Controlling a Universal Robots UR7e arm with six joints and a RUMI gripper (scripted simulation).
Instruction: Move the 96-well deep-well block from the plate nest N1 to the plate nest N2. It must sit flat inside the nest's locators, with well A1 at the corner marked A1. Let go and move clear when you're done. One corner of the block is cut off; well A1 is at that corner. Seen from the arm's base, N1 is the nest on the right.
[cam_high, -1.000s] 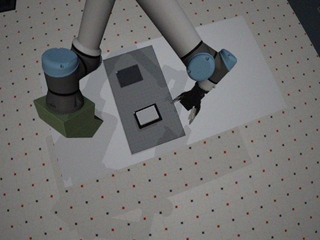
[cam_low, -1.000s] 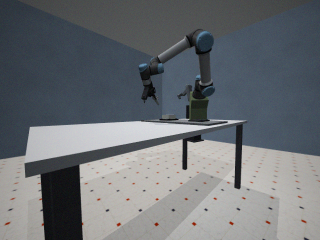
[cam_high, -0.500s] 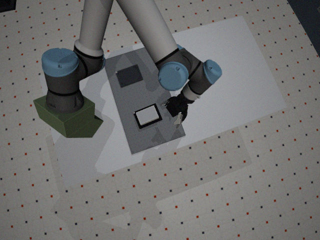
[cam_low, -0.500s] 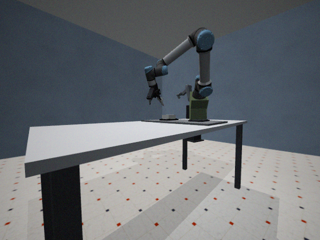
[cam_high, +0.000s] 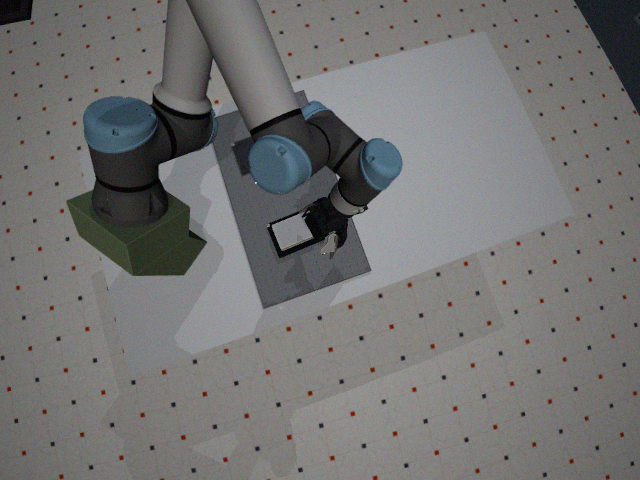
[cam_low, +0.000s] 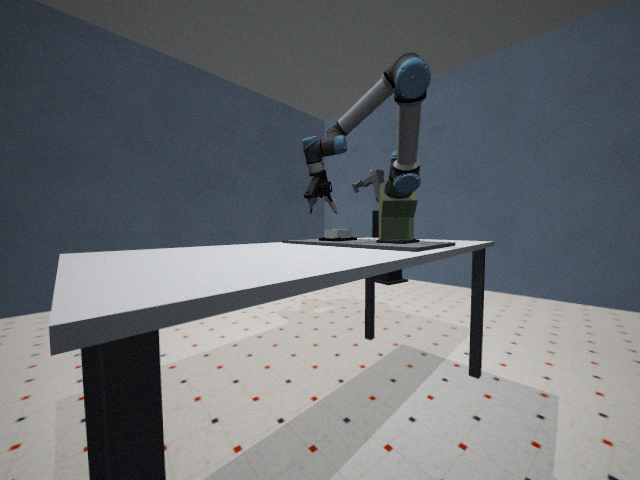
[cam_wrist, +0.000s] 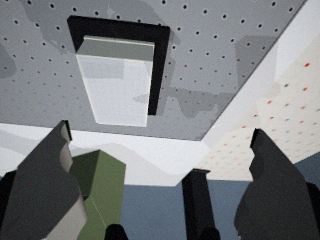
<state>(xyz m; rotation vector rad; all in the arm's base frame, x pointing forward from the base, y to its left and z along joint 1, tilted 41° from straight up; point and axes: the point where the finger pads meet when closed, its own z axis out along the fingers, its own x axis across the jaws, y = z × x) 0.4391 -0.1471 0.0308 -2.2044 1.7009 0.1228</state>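
Note:
The white deep-well block sits in a black plate nest on the grey perforated baseplate. It also shows in the wrist view and, small, in the side view. My gripper is open and empty. It hangs well above the table, over the block's far edge as seen from the base. Its two dark fingers frame the wrist view. The other nest is a dark square, largely hidden under the arm's elbow. I cannot make out the cut corner.
The arm's green pedestal stands beside the baseplate. The white table top stretches away beyond the plate. The arm's joints hang over the plate's middle. A small grey bracket sticks out near the pedestal.

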